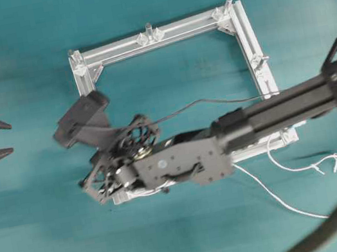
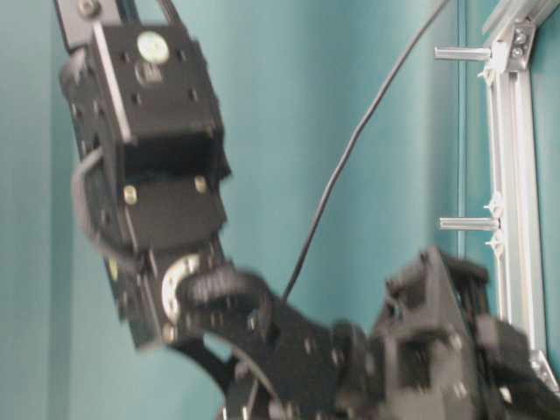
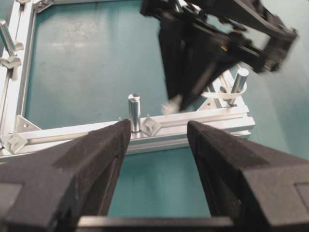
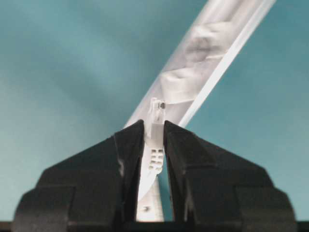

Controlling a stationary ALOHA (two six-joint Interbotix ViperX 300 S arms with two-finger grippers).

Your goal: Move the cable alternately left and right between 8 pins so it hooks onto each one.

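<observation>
Right tool (image 4: 153, 145) pinching cable (image 1: 286, 200) plug (image 4: 155, 126) between its fingertips — frame (image 1: 159, 36) bar just beyond, left tool (image 3: 159, 145) wide

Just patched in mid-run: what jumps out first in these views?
The right arm stretches across the silver frame, its tool pinching the cable's small plug near the frame's lower left corner. The left tool hangs open, facing a pin on the near bar.

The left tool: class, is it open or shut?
Open. The left tool shows a wide empty gap between its fingers, with the frame visible through it.
</observation>
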